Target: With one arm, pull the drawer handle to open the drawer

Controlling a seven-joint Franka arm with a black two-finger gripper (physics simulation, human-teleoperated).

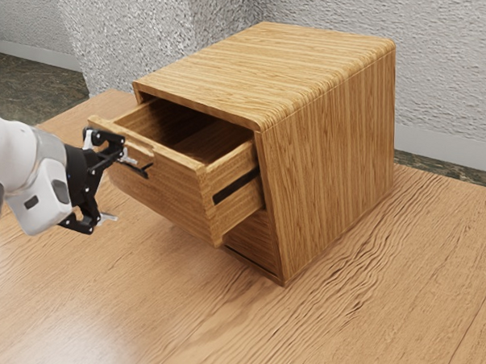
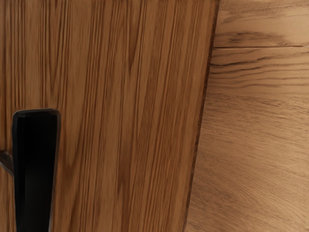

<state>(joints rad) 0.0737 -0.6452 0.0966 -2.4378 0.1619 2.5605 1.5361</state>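
Note:
The wooden cabinet (image 1: 311, 96) stands on the table, and its upper drawer (image 1: 196, 173) is pulled out, with its inside showing. A thin dark handle (image 1: 137, 168) sticks out of the drawer front. My black gripper (image 1: 114, 186) is at that front, on the exterior view's left, open with its fingers far apart. The upper finger (image 1: 109, 144) is right at the handle and the lower finger (image 1: 94, 221) hangs well below it. In the wrist view the drawer front (image 2: 125, 116) is close to my hand, and one black finger (image 2: 35, 169) lies against it.
A light wooden table (image 1: 367, 300) spreads out in front of the cabinet and toward the exterior view's right. Grey rough walls (image 1: 458, 54) rise behind the cabinet. In the wrist view the table surface (image 2: 256, 145) shows beside the drawer front's edge.

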